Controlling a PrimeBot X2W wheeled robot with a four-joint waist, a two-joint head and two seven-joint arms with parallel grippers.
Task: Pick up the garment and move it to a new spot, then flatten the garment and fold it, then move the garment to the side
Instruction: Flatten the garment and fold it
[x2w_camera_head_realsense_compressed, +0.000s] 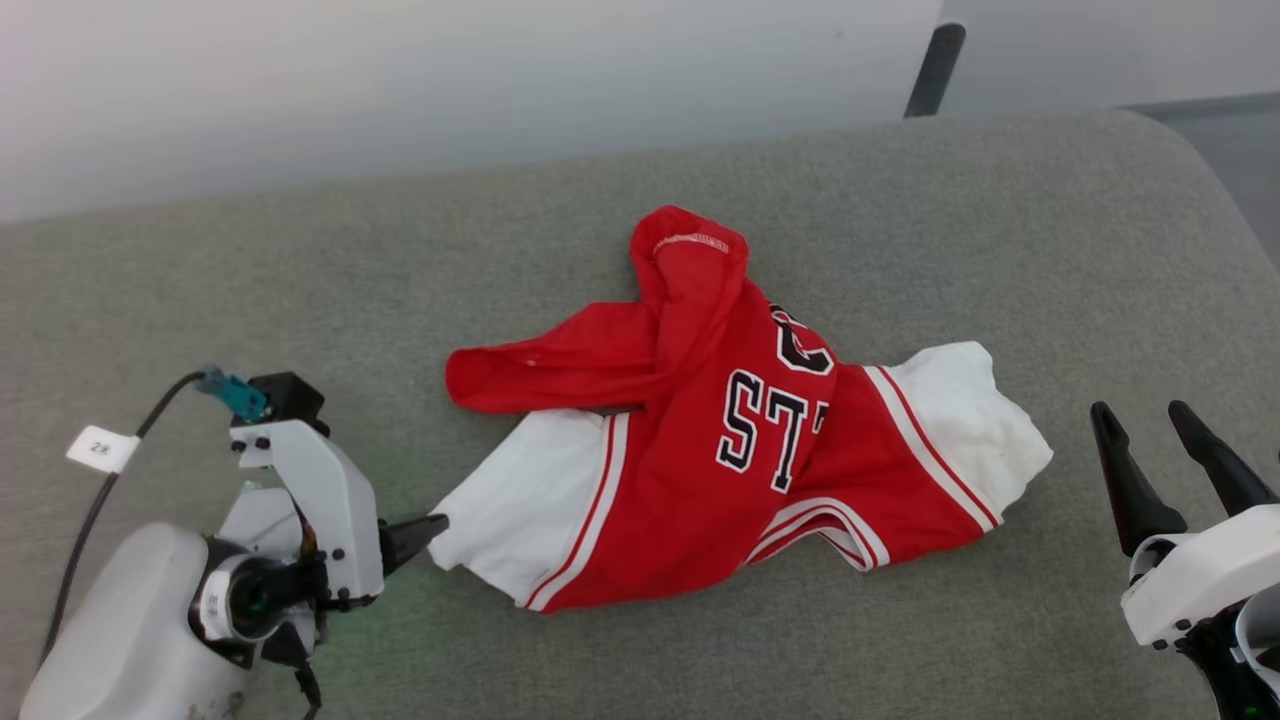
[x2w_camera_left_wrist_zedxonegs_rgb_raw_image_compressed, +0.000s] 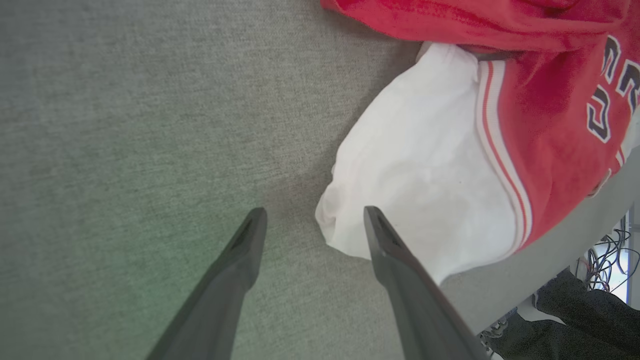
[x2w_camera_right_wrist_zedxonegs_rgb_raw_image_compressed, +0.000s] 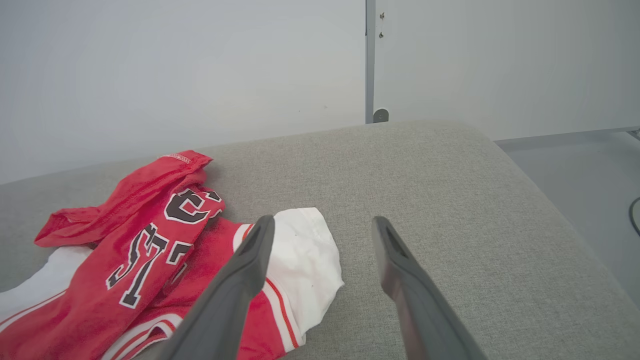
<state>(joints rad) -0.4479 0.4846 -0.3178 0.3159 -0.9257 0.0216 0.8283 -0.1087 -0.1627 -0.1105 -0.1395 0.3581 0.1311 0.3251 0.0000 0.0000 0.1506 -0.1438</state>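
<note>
Garment (x2w_camera_head_realsense_compressed: 740, 440) just beside left tool (x2w_camera_left_wrist_zedxonegs_rgb_raw_image_compressed: 313, 212).

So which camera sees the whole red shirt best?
The head view. The shirt lies there whole, crumpled, with both white sleeves and the letters in sight. The left wrist view shows mainly one white sleeve and some red beside it. The right wrist view cuts the shirt off at the picture's left and bottom edges.
</note>
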